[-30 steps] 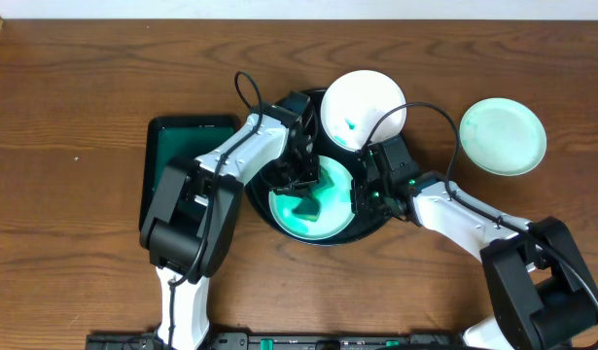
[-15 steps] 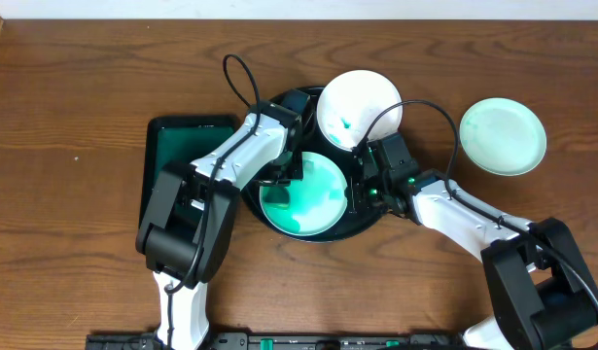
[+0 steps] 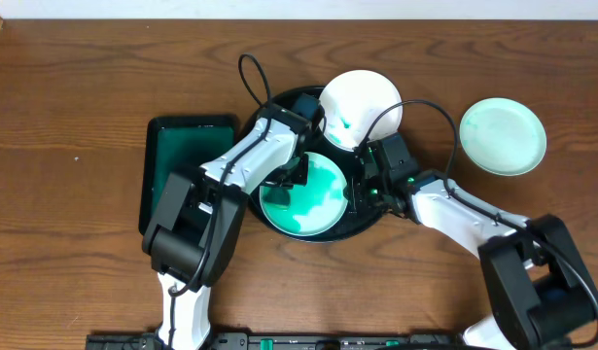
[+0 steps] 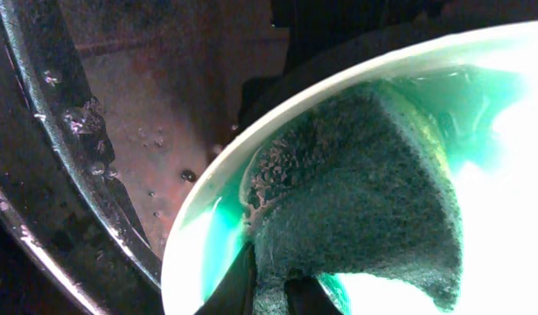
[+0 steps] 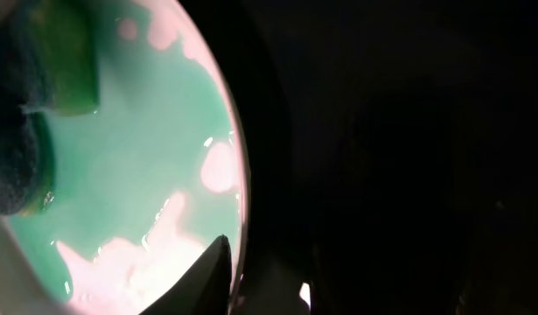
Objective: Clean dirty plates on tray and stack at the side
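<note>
Left tool (image 4: 270, 294) barely in frame, dark sponge (image 4: 356, 192) on smeared plate (image 4: 203, 245).

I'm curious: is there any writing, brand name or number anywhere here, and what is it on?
None can be read.
The smeared plate, white plate, side plate, black tray, green tray and sponge look unmarked.
Neither the left arm nor the right arm shows a legible label.

A dark green sponge (image 4: 356, 192) lay pressed on the plate (image 4: 487, 280), in green liquid near its rim; the wet black tray (image 4: 67, 131) curved just beyond.
</note>
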`<state>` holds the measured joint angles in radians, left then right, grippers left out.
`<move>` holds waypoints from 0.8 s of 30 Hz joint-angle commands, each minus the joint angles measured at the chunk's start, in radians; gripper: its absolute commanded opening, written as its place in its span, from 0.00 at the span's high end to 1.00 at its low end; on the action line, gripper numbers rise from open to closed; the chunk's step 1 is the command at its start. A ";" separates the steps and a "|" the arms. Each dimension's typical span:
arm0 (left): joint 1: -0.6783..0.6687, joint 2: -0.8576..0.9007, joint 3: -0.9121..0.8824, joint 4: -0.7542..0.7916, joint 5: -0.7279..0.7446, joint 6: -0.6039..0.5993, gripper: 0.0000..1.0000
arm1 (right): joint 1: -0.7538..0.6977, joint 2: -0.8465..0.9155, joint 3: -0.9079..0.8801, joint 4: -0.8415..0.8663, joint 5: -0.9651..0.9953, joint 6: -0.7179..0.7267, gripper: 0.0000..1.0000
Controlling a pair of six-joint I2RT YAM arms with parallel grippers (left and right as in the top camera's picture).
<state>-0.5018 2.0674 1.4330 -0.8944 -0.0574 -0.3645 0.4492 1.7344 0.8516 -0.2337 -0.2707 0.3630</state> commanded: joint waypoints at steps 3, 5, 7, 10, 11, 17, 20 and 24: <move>-0.030 0.127 -0.066 0.040 0.140 0.012 0.93 | -0.010 0.095 -0.016 0.058 -0.029 0.023 0.84; -0.030 0.127 -0.066 0.040 0.166 0.011 0.93 | -0.008 0.102 -0.016 0.086 -0.057 0.034 0.83; -0.030 0.127 -0.066 0.041 0.190 0.012 0.93 | -0.007 0.101 -0.016 0.098 -0.062 0.033 0.84; -0.030 0.127 -0.066 0.052 0.264 0.013 0.93 | -0.005 0.101 -0.016 0.103 -0.071 0.033 0.99; -0.032 0.127 -0.066 0.059 0.293 0.013 0.93 | -0.002 0.101 -0.016 0.103 -0.071 0.033 0.99; -0.058 0.127 -0.066 0.134 0.477 0.013 0.93 | 0.015 0.101 -0.016 0.105 -0.071 0.033 0.99; -0.069 0.127 -0.066 0.165 0.611 0.040 0.93 | 0.017 0.101 -0.016 0.105 -0.071 0.033 0.99; -0.067 0.127 -0.058 0.176 0.691 0.044 0.93 | 0.017 0.101 -0.016 0.104 -0.071 0.033 0.99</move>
<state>-0.4950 2.0609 1.4151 -0.8036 0.1818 -0.3424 0.4484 1.7954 0.8536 -0.1204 -0.3389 0.4133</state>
